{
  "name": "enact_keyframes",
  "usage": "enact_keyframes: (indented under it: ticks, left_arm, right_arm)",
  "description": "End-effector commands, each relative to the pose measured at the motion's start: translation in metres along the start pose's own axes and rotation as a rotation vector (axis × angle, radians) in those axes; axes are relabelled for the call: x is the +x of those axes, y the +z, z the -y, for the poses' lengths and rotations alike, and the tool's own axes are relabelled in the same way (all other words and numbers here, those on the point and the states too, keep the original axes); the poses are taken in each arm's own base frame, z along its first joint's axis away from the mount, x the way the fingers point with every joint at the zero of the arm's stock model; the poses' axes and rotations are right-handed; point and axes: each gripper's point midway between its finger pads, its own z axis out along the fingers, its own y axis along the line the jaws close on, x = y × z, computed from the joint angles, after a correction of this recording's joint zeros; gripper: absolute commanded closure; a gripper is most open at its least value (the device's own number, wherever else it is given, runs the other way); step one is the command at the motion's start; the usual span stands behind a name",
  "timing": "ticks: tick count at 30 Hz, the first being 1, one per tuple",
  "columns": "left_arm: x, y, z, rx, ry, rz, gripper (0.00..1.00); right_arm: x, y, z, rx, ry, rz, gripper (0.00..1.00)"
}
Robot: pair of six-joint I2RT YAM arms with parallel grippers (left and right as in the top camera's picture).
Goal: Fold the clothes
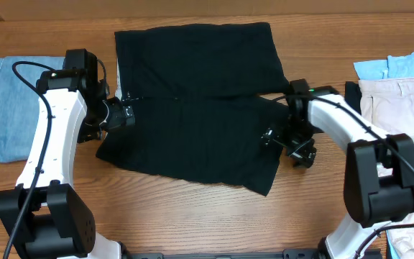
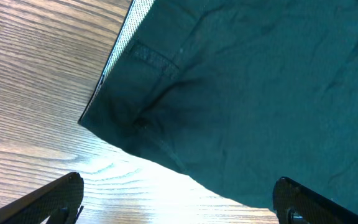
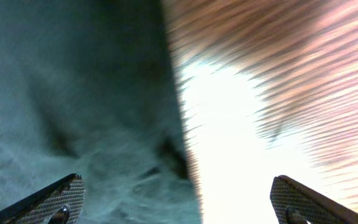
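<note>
Overhead: the black shorts [image 1: 192, 108] lie flat and creased in the middle of the table [image 1: 192, 223], with the left claw [image 1: 124, 115] at their left edge and the right claw [image 1: 287, 142] at their right.
Left wrist: fingers [image 2: 48, 199] spread wide above a hemmed corner.
Right wrist: blurred, with fingers [image 3: 48, 199] spread over the cloth's edge.

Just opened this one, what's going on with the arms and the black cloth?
The black shorts lie spread flat on the table, ready for folding. The left tool hangs open at their left edge and the right tool hangs open at their right edge; neither grips any cloth. A denim garment lies far left, with a light blue garment and a beige garment far right.
</note>
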Motion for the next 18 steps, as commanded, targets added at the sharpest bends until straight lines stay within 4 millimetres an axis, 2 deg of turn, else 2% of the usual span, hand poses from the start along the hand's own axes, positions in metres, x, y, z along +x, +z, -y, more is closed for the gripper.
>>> enact_keyframes:
  ticks: [1, 2, 4, 5, 6, 7, 10, 11, 12, 13, 15, 16, 17, 18]
  left_arm:
    - [-0.004, 0.001, 0.003, 0.013, -0.003, 0.018, 0.0]
    - [-0.007, 0.002, 0.004, 0.017, -0.002, 0.03, 0.0]
    - [-0.01, 0.002, 0.005, 0.02, -0.002, 0.041, 0.0]
    - [-0.01, 0.002, 0.005, 0.019, -0.001, 0.04, 0.0]
    - [-0.009, 0.002, 0.004, 0.019, -0.002, 0.036, 0.0]
    - [-0.007, 0.002, 0.004, 0.017, -0.002, 0.031, 0.0]
    - [-0.008, 0.002, 0.004, 0.017, -0.002, 0.031, 0.0]
    - [-0.009, 0.002, 0.004, 0.018, -0.002, 0.036, 0.0]
    - [-0.01, 0.002, 0.005, 0.025, -0.002, 0.041, 0.0]
    - [-0.009, 0.002, 0.009, 0.047, -0.001, 0.037, 0.0]
    - [-0.005, 0.002, 0.013, 0.068, -0.004, 0.019, 0.0]
    - [-0.003, 0.002, 0.012, 0.063, -0.005, 0.008, 0.0]
    - [-0.002, 0.002, 0.012, 0.062, -0.007, 0.007, 0.0]
    - [-0.006, 0.001, 0.013, 0.07, -0.01, 0.022, 0.0]
  right_arm:
    - [-0.014, -0.007, 0.015, -0.006, -0.008, 0.024, 0.0]
    - [-0.021, -0.009, 0.016, -0.026, 0.005, 0.041, 0.0]
    - [-0.035, -0.017, -0.011, -0.218, -0.129, 0.06, 0.0]
    - [-0.04, -0.025, -0.021, -0.293, -0.159, 0.067, 0.0]
    - [-0.052, -0.036, -0.021, -0.324, -0.145, 0.097, 0.0]
    - [-0.066, -0.054, -0.015, -0.343, -0.139, 0.135, 0.0]
    - [-0.077, -0.11, 0.003, -0.307, -0.173, 0.255, 0.0]
    - [-0.076, -0.141, 0.014, -0.261, -0.145, 0.346, 0.0]
    - [-0.066, -0.181, 0.026, -0.232, -0.119, 0.472, 0.0]
    - [-0.049, -0.212, 0.035, -0.234, -0.094, 0.574, 0.0]
    - [-0.014, -0.25, 0.05, -0.265, -0.052, 0.695, 0.0]
    - [0.002, -0.261, 0.053, -0.288, -0.053, 0.725, 0.0]
    - [0.021, -0.263, 0.058, -0.302, -0.041, 0.718, 0.0]
    - [0.033, -0.25, 0.058, -0.311, -0.046, 0.646, 0.0]
